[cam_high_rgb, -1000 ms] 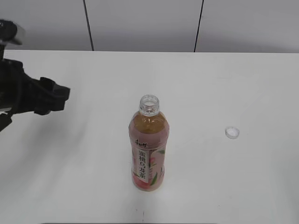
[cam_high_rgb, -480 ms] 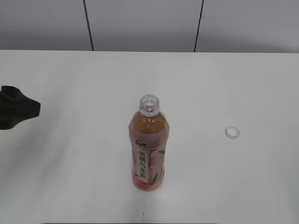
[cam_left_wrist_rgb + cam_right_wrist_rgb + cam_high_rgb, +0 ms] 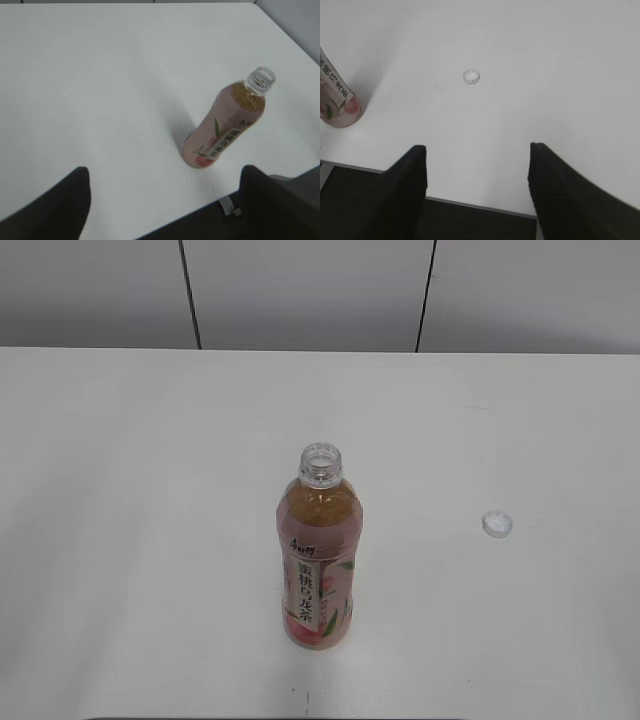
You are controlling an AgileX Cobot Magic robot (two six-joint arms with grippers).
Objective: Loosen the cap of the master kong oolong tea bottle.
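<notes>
— What does the label say?

— The master kong oolong tea bottle [image 3: 319, 550] stands upright near the front middle of the white table [image 3: 150, 490], pale amber tea inside. Its pink-and-white label carries a column of black Chinese characters beside a peach picture; the characters are too small for me to read with any certainty. The neck is bare, its mouth uncovered.

— And the cap?

— The cap [image 3: 497, 524] lies on the table well apart from the bottle, off to its right, hollow side up. No logo shows from here.

— Your claws?

— My left claw [image 3: 160, 200] hangs spread wide above the table's front edge, nothing between its fingers. My right claw [image 3: 477, 185] is also released and empty, with the cap on the table beyond it.

— What differs from a second ago?

— My left arm was in the outside view at the left then; it has drawn back out of that view. Bottle and cap have not moved
</notes>
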